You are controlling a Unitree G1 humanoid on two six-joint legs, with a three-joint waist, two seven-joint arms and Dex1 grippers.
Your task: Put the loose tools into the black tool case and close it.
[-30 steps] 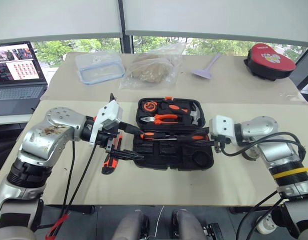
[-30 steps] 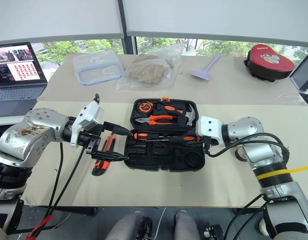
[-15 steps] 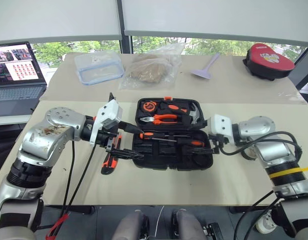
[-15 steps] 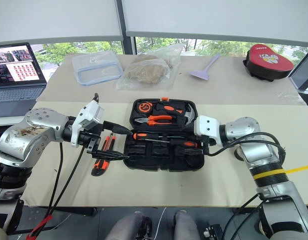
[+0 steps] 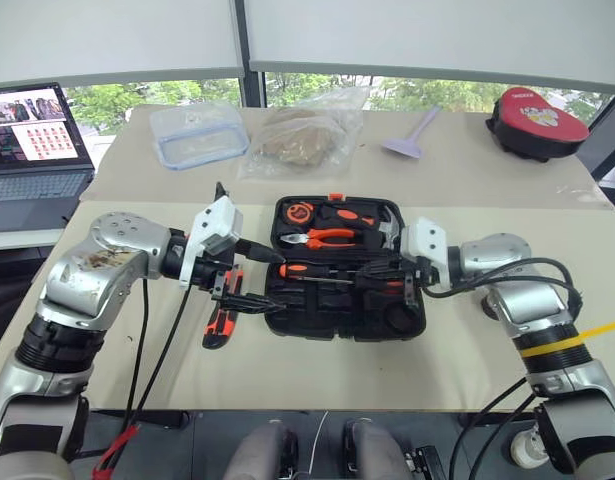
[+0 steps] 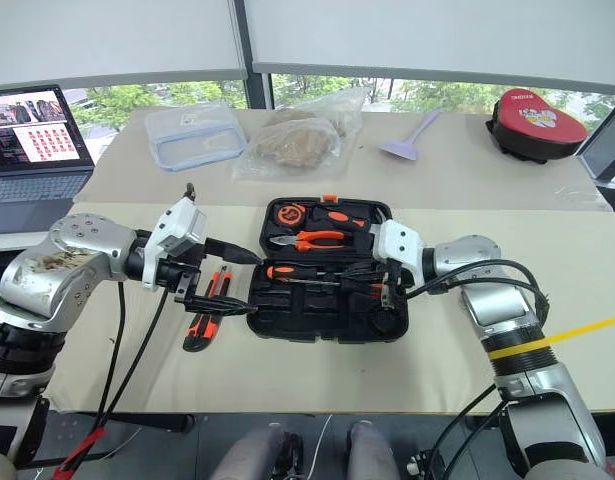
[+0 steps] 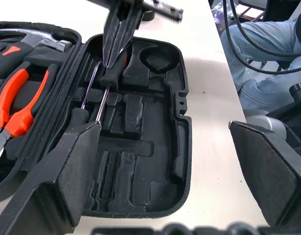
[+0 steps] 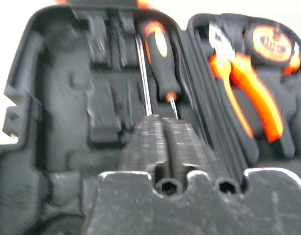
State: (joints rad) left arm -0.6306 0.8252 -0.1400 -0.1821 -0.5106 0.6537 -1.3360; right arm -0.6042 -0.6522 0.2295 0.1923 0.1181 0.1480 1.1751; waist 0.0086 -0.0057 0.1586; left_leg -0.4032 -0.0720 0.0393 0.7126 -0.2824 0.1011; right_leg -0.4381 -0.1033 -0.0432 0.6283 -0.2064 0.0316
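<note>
The black tool case (image 5: 317, 318) lies open in the middle of the table. Two black-and-orange screwdrivers (image 5: 309, 270) lie in its near half, along the hinge. My right gripper (image 5: 373, 272) is shut, its tips resting on the screwdrivers near a black handle (image 7: 113, 73), with nothing between the fingers (image 8: 162, 132). My left gripper (image 5: 277, 286) stands open at the case's left end, one finger above the rim and one in front of it. The orange-and-black utility knife (image 5: 219, 325) lies on the table under my left hand. A small dark tape roll (image 5: 489, 304) peeks out behind my right forearm.
Orange-handled pliers (image 5: 327, 237), a hammer (image 5: 387, 228) and a tape measure (image 5: 299, 212) fill the case's far half. Farther back are a clear plastic box (image 5: 199, 132), a plastic bag (image 5: 302, 135), a purple scraper (image 5: 409, 135) and a red-and-black pouch (image 5: 537, 118). A laptop (image 5: 32, 150) stands at the left.
My right gripper slid left over the case's near half, opened briefly, then shut above the screwdrivers. The left gripper stayed where it was, still open.
</note>
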